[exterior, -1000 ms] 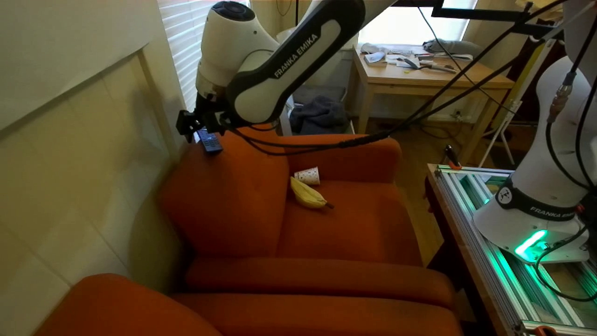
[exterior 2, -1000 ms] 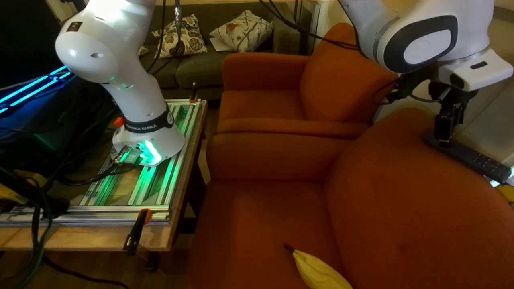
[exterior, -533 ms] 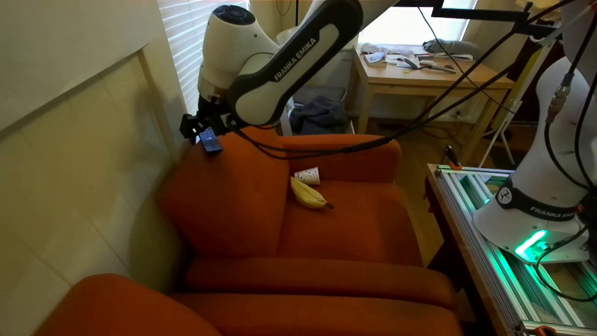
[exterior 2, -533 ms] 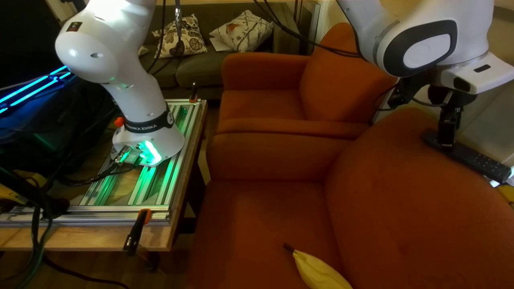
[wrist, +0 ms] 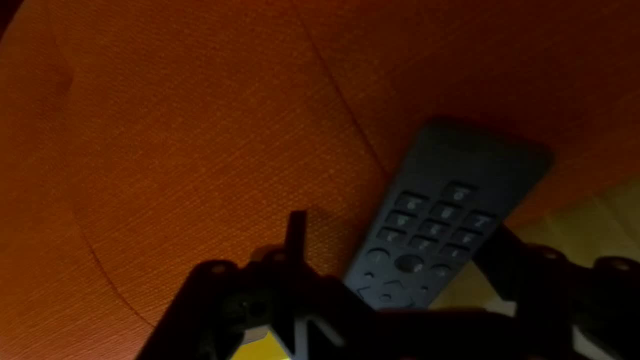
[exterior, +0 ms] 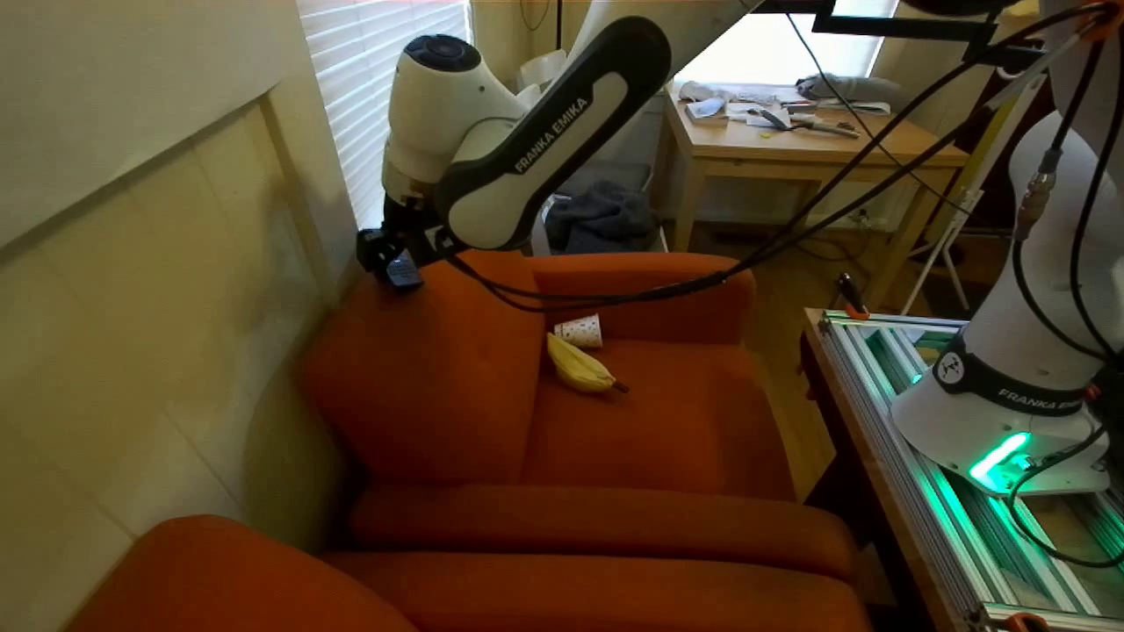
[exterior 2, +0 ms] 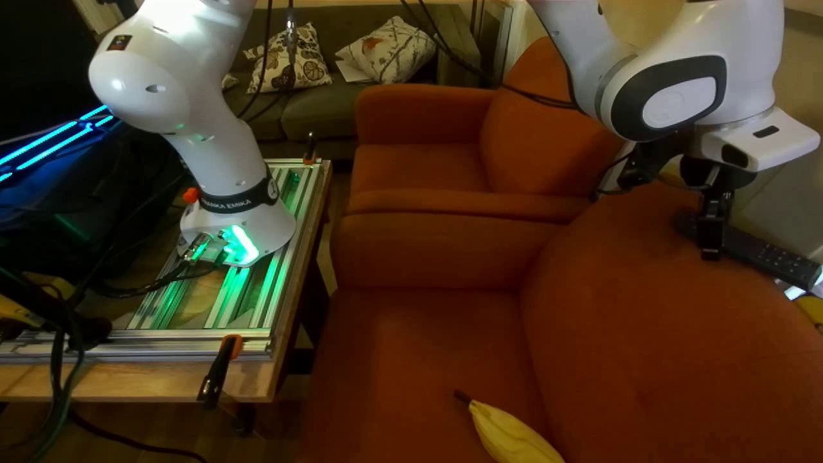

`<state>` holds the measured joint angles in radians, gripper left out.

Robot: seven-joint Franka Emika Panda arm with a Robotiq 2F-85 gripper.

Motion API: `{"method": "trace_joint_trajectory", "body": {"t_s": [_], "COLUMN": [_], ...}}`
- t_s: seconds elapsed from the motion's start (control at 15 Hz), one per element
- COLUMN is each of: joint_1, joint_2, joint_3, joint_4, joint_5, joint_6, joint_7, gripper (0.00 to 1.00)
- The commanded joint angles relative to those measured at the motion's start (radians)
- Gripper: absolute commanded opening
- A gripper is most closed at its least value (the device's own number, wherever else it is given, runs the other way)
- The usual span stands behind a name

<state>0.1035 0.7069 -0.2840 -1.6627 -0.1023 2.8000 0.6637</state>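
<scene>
The remote [wrist: 442, 212] lies on top of the orange backrest [exterior 2: 649, 334], and my jaws stand apart astride it; I'd centre them and square them to its long sides before squeezing, without digging into the backrest.

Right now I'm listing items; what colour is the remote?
The remote is dark grey, near black, clearest in the wrist view.

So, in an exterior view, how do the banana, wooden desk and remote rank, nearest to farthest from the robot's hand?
1. Remote: right at the hand, atop the backrest.
2. Banana: lower, on the seat.
3. Wooden desk: far back, by the window.
</scene>
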Motion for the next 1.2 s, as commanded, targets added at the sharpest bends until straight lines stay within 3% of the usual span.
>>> {"method": "trace_joint_trajectory", "body": {"t_s": [0.0, 0.27, 0.67, 1.13], "joint_1": [0.010, 0.008, 0.011, 0.080], "joint_2": [0.027, 0.017, -0.029, -0.200], "joint_3": [-0.017, -0.016, -0.008, -0.047], "joint_4": [0.033, 0.033, -0.016, -0.242], "joint_5": [0.016, 0.016, 0.010, -0.027], "joint_6": [-0.002, -0.010, -0.032, 0.002], "joint_7": [-0.018, -0.023, -0.061, -0.060], "gripper": [0.51, 0.26, 0.24, 0.24]}}
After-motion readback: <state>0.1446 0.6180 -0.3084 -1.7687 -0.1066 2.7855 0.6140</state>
